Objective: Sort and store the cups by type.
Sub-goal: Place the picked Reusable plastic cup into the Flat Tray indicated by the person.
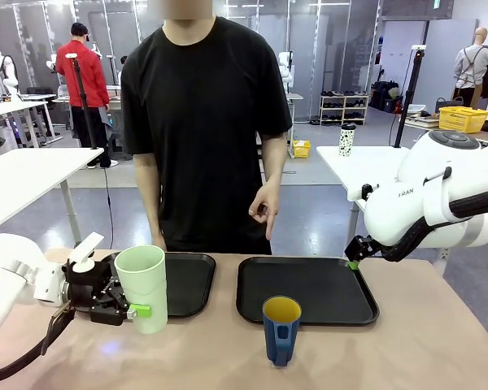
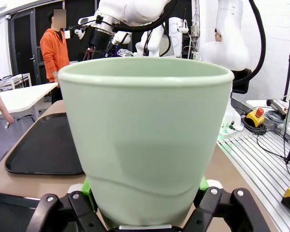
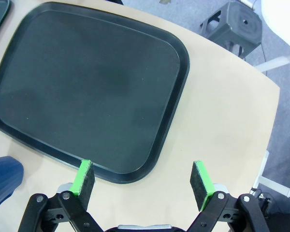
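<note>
L gripper (image 1: 137,310) clamped on green tumbler (image 2: 145,140); R gripper (image 3: 143,179) wide open, empty.

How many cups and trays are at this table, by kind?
Green tumbler: 1
Blue mug: 1
Black trays: 2, left and right
Total: 4

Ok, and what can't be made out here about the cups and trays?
- Front view: the left tray is partly hidden behind the green tumbler and left gripper.
- Left wrist view: the tumbler's base is hidden by the gripper; whether it touches the table is unclear.
- Right wrist view: the blue mug is cut off by the left edge; handle unseen.
</note>
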Robot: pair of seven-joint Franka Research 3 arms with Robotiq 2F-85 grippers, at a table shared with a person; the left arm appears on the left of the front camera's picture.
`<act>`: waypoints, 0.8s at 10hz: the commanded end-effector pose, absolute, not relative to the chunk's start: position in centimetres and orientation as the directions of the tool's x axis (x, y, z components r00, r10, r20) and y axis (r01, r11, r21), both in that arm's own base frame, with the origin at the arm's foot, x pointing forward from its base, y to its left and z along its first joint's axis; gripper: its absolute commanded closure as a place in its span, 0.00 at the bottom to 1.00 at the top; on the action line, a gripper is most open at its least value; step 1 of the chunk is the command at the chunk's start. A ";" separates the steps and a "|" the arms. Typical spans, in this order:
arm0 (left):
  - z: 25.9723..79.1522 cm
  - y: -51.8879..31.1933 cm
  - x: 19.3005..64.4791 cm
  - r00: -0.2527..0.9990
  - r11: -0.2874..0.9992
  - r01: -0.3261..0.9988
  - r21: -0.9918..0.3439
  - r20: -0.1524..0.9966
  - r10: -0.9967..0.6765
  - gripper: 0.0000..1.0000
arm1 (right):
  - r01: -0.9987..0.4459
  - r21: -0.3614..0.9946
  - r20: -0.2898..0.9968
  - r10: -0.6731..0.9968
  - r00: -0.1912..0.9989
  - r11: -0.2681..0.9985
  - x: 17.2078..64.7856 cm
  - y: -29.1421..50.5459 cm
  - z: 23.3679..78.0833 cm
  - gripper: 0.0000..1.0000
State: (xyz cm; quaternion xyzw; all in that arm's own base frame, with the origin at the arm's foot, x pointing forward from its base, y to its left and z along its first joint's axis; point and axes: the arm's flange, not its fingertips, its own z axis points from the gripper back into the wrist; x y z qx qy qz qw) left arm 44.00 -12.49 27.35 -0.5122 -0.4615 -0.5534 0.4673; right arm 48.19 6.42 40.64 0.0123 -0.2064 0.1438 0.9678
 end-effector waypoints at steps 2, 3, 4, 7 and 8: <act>27.5 -12.6 44.2 -0.044 -0.139 0.990 0.038 0.998 -0.043 0.54 | -0.282 -0.034 0.406 0.271 0.872 0.959 48.2 6.3 40.6 0.00; 27.4 -12.5 44.0 -0.038 -0.137 0.990 0.032 0.998 -0.044 0.16 | -0.282 -0.034 0.406 0.271 0.872 0.959 48.2 6.3 40.6 0.00; 27.6 -13.1 44.5 -0.033 -0.149 0.988 0.026 0.999 -0.043 0.16 | -0.282 -0.034 0.406 0.271 0.872 0.959 48.2 6.3 40.6 0.00; 29.1 -17.0 46.9 -0.057 -0.116 0.992 0.052 0.998 -0.036 0.16 | -0.282 -0.034 0.406 0.271 0.872 0.959 48.2 6.3 40.6 0.00; 29.6 -18.3 48.1 -0.049 -0.088 0.995 0.048 0.999 -0.016 0.16 | -0.282 -0.034 0.406 0.271 0.872 0.959 48.2 6.3 40.6 0.00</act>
